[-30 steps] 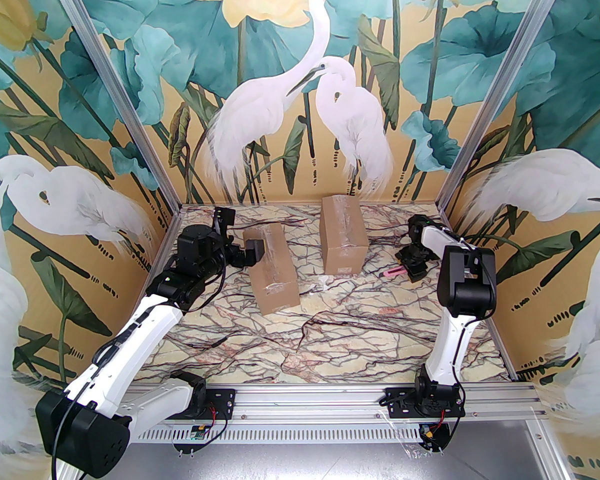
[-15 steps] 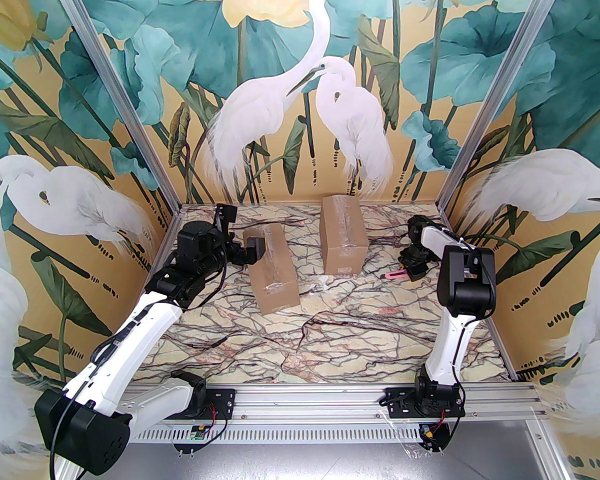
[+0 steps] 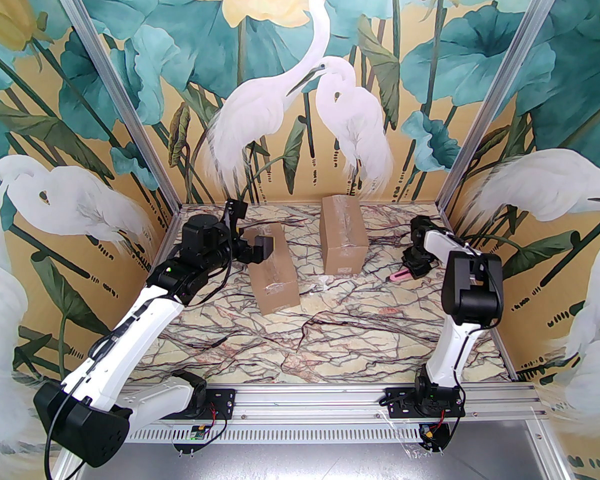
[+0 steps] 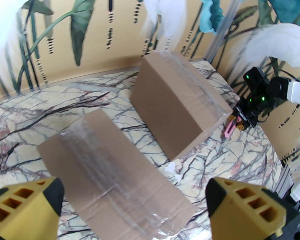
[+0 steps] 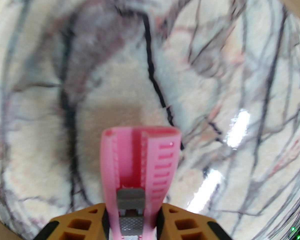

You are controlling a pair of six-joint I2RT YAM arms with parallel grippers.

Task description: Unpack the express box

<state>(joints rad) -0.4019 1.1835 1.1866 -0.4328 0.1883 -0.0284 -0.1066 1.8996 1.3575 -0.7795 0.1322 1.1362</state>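
The right gripper (image 5: 133,210) is closed on the handle of a pink plastic utility knife (image 5: 140,156). Its two yellow fingers (image 5: 190,225) press against either side of the handle, and the free end of the knife sticks out past the fingertips over the marble-patterned counter (image 3: 330,338). In the top view the knife is close to the right edge of the counter, in its far half, pointing toward the middle; whether its end touches the surface cannot be told. Two brown cardboard boxes sealed with clear tape stand on the counter. The taller cardboard box (image 3: 342,240) rests by the middle of the far edge, to the left of the knife, with bare counter between them. The longer cardboard box (image 3: 274,268) lies toward the far-left corner, its long side running from the far edge toward the near one, near the taller cardboard box but not touching it. The left gripper (image 4: 133,194) hangs over the far end of the longer cardboard box with its jaws spread wide and nothing between them. In the left wrist view its fingers straddle the taped top of that box from above, with no contact that can be made out. A few small white scraps (image 3: 322,282) lie on the counter between the two boxes.
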